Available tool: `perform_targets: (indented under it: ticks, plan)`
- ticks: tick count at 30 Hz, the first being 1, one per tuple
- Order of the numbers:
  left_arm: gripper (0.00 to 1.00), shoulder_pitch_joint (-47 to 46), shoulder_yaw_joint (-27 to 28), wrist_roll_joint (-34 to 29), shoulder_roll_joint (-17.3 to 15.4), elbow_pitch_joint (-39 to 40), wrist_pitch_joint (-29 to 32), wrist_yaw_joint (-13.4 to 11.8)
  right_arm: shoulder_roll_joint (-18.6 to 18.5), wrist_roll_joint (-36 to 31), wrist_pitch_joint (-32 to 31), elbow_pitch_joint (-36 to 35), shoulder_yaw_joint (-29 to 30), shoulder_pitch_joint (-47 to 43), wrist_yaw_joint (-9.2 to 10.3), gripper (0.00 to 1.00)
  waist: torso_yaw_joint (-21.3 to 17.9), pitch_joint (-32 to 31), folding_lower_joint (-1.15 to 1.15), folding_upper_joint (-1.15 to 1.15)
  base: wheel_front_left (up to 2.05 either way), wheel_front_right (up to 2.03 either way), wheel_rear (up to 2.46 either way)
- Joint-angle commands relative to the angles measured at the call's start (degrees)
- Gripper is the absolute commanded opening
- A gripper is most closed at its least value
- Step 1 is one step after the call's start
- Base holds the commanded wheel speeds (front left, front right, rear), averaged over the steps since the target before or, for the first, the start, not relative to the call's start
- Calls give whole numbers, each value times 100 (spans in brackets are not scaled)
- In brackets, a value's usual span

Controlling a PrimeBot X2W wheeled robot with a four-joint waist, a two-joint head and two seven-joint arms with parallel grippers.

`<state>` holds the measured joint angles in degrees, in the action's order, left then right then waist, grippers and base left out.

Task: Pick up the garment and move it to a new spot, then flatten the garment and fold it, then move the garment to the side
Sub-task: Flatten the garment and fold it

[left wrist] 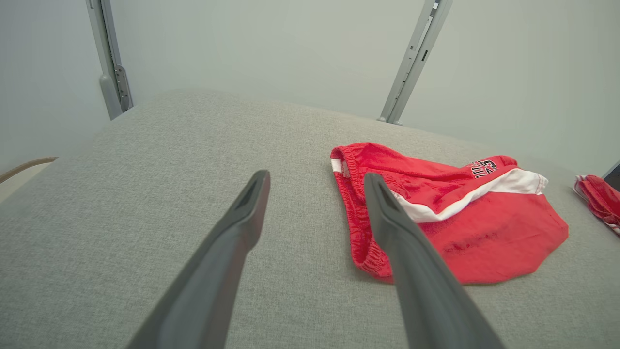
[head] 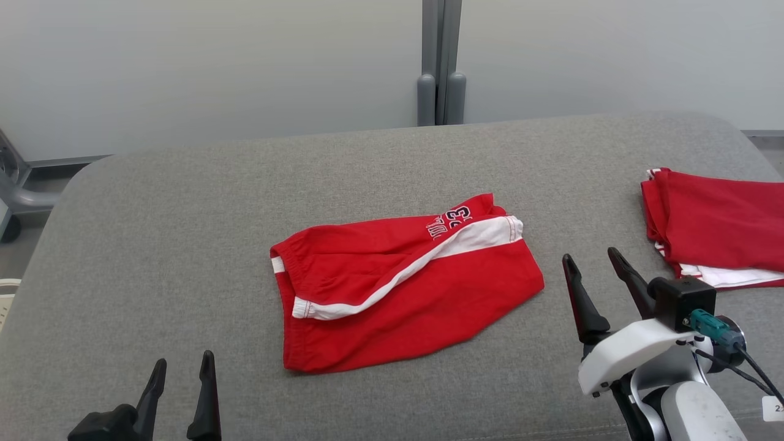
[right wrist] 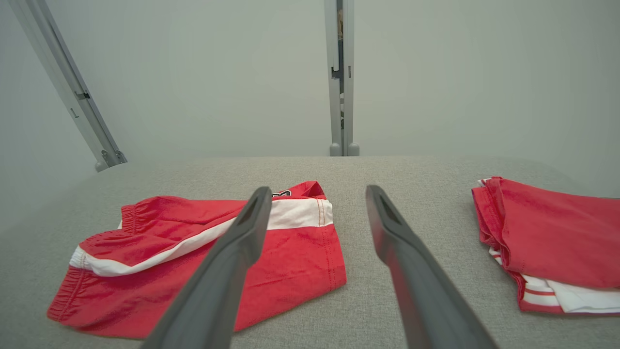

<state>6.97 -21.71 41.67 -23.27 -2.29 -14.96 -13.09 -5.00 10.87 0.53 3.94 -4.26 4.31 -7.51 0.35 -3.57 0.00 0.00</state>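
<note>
Centre of grey desk, head view, red shorts, white stripe, print reads "23", other letters unreadable, left claw and right claw spread wide, empty, left wrist view, shorts beside fingers, right wrist view, shorts left, folded red garment right

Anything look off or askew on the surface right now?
The red shorts in the middle lie skewed and rumpled: top layer bunched, white stripe running diagonally, edges not aligned. The folded red stack at the right looks tidy. Nothing spilled or damaged.

The right pincer has dark fingers, white shell, teal plug, black cables.
</note>
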Motion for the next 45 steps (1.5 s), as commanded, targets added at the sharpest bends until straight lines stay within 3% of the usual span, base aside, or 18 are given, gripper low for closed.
perform_targets:
  ticks: [1, 20, 30, 34, 38, 45]
  plan:
    - [100, 92, 28, -70, -65, -20, -23, 7, -20, 39, 23, 28, -19, -60, 4, 100, 2, -12, 0, 0, 0, 0, 0]
    - [100, 116, 13, -84, -70, -21, 5, 46, 39, 118, 133, 228, -123, -43, 4, 100, 37, -49, 0, 0, 0, 0, 0]
    - [100, -269, -270, -152, 29, -19, 225, 163, 82, 88, 172, 218, -72, 0, 4, 100, 52, 73, 0, 0, 0, 0, 0]
    - [100, -702, -521, -71, 186, -268, 566, 382, 93, 63, 151, 197, -62, 45, 4, 100, 65, 189, 0, 0, 0, 0, 0]
    - [100, -1232, -700, 260, 410, -638, 1023, 793, 99, 55, 132, 205, -112, 103, 4, 100, 31, 333, 0, 0, 0, 0, 0]
    - [100, -2185, -947, 372, 469, -1500, 1705, 1287, 53, 40, 136, 204, -195, 285, 4, 100, -109, 656, 0, 0, 0, 0, 0]
